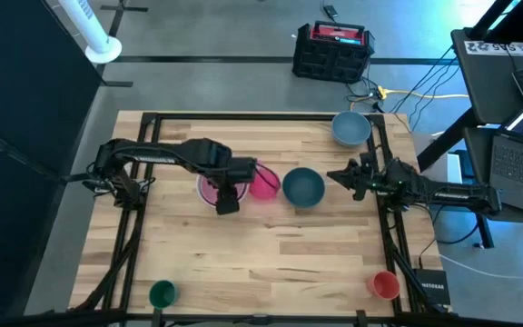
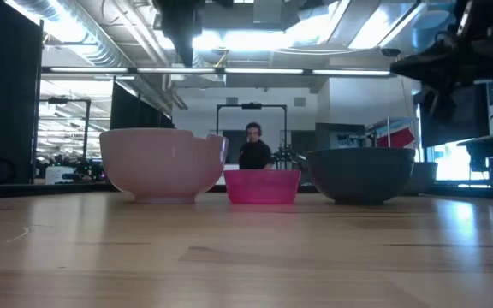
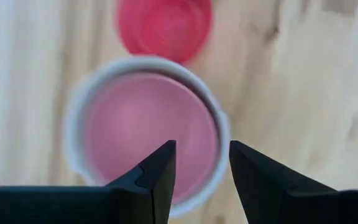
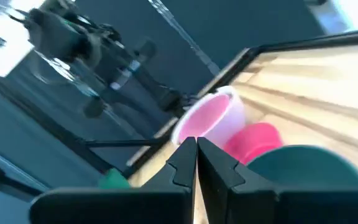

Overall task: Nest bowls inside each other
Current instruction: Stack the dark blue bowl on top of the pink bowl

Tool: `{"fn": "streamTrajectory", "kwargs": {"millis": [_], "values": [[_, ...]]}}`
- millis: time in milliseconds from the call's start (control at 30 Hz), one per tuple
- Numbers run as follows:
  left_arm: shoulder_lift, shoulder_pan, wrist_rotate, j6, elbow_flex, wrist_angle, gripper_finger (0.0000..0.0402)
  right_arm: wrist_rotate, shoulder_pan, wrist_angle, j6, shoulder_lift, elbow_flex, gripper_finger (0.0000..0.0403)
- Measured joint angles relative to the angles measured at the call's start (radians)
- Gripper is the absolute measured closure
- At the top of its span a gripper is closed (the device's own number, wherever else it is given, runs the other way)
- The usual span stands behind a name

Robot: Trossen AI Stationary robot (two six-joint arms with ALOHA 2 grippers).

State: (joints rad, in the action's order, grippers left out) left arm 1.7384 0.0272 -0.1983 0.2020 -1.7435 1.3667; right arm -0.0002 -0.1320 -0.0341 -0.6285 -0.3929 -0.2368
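Observation:
A pink bowl (image 3: 148,127) sits nested inside the large white bowl (image 3: 73,134), left of the table's middle (image 1: 209,188). My left gripper (image 3: 202,155) hangs open above these two, pointing down, with nothing between its fingers. Beside them the magenta bowl (image 1: 264,181) and the dark teal bowl (image 1: 303,186) stand in a row on their bases. My right gripper (image 4: 196,152) is shut and empty, to the right of the teal bowl (image 1: 341,174). The grey-blue bowl (image 1: 350,127) stands at the far right. The small green bowl (image 1: 162,292) and the small orange-red bowl (image 1: 384,284) stand near the front edge.
A black frame (image 1: 143,123) runs around the wooden table top. Bare wood lies between the row of bowls and the two small bowls at the front. A person (image 2: 253,147) shows in the room beyond the table. A laptop (image 1: 520,159) stands off the table's right side.

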Motion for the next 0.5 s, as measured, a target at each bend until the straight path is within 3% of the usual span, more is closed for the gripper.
{"fn": "streamTrajectory", "kwargs": {"millis": [200,333,500], "values": [[-0.046,-0.014,-0.128,-0.027,-0.063,0.031,0.0267,0.018,0.0,-0.142,0.161,-0.199,-0.208,0.0362],[-0.075,-0.054,-0.145,-0.049,-0.064,0.041,0.0267,0.122,-0.044,-0.418,0.326,-0.515,-0.48,0.0307],[-0.111,-0.091,-0.145,-0.075,-0.064,0.069,0.0267,0.121,-0.164,-0.728,0.52,-0.879,-0.697,0.0229]]}}
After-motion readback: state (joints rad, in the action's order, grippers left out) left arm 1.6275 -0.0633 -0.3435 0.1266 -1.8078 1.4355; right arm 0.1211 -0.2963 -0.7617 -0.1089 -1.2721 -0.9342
